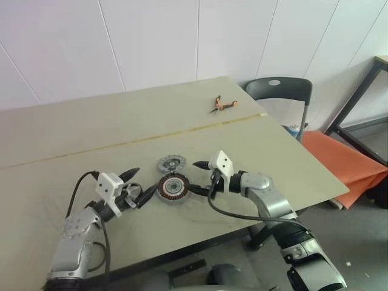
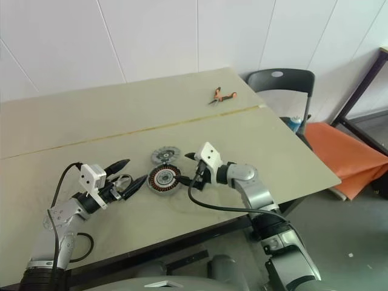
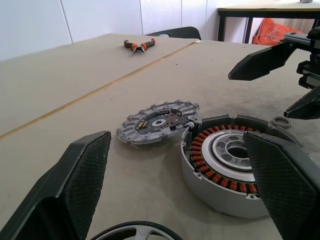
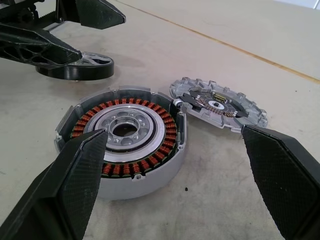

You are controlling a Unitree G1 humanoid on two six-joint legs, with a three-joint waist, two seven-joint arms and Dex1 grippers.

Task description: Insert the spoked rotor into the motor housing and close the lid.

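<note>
Both arms are extended forward and angled inward, toward each other. The left gripper (image 1: 134,185) is held level, pointed forward and to the right, its two black fingers (image 3: 82,172) spread wide with nothing between them. The right gripper (image 1: 198,177) is tipped slightly downward, pointed forward and to the left, fingers (image 4: 75,170) likewise spread wide, nothing gripped. The fingertips of the two grippers are kept apart.

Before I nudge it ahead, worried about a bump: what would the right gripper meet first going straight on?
Likely the motor housing, which sits directly ahead between the open right gripper fingers; depth is hard to judge.
</note>
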